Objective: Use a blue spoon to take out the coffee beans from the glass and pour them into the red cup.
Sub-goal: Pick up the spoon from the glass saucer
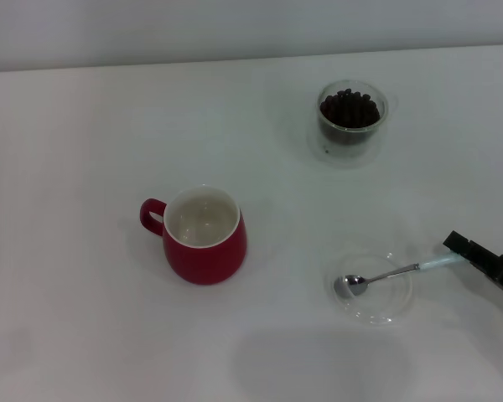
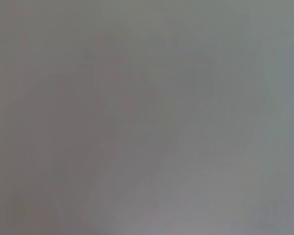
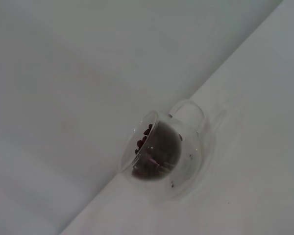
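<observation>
Head view shows the white table [image 1: 84, 318] filling nearly the whole scene, its far edge running along the top against a pale wall. On it, left of centre, stands the red cup [image 1: 204, 247], upright, its white inside bare and its small loop handle turned toward the table's left edge. Toward the far right corner stands the glass [image 1: 350, 120], upright, with the coffee beans [image 1: 349, 109] heaped inside it nearly to the rim; the right wrist view also shows the glass [image 3: 162, 155] with the beans [image 3: 146, 139] dark inside, and a clear loop handle on its side. Near the right edge, closer to the front, lies a shallow clear dish [image 1: 377, 308]. The blue spoon [image 1: 386, 275] lies across it, its metal bowl resting in the dish and its pale handle reaching out over the rim toward the right edge.

The right gripper [image 1: 463, 249] comes in from the right edge, low over the table, with its dark tip at the far end of the spoon's handle, touching or just beside it; whether it has closed on the handle cannot be told. The cup and the glass are both well apart from it.

The left gripper is out of sight; the left wrist view gives only a blank grey field.
</observation>
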Available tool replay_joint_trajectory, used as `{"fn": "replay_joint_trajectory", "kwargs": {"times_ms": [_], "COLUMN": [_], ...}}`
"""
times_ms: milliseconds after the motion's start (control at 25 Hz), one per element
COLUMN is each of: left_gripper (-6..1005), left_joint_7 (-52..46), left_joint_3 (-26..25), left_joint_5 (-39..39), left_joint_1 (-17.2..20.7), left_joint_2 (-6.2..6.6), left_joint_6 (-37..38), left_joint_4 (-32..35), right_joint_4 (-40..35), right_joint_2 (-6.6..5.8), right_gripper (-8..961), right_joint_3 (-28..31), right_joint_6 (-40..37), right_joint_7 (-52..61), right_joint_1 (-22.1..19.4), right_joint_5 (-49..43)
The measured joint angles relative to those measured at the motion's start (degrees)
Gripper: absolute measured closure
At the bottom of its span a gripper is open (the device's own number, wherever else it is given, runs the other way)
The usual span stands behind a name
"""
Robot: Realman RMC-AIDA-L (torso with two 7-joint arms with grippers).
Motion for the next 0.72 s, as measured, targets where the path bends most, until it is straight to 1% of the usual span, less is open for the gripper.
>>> {"fn": "replay_joint_trajectory", "kwargs": {"times_ms": [520,720], "left_gripper": [288,287], "left_joint_7": [0.0,0.0], "left_joint_3": [0.0,0.0], "left_joint_5": [0.0,0.0], "left_joint_1": [-0.1,-0.2], "left_joint_2": [0.00,0.00], "left_joint_6": [-0.1,-0.2], "left_joint_4": [0.0,0.0], "right_joint_4": [0.0,0.0], "right_joint_2": [0.00,-0.18], "right_gripper": [629,632], "right_joint_3": [-0.7,-0.8], "right_joint_6": [-1.2,-3.2], "right_joint_7": [2.1,2.1], "right_joint_1": [-0.2,-0.4], "right_joint_5": [-0.1,-0.1]}}
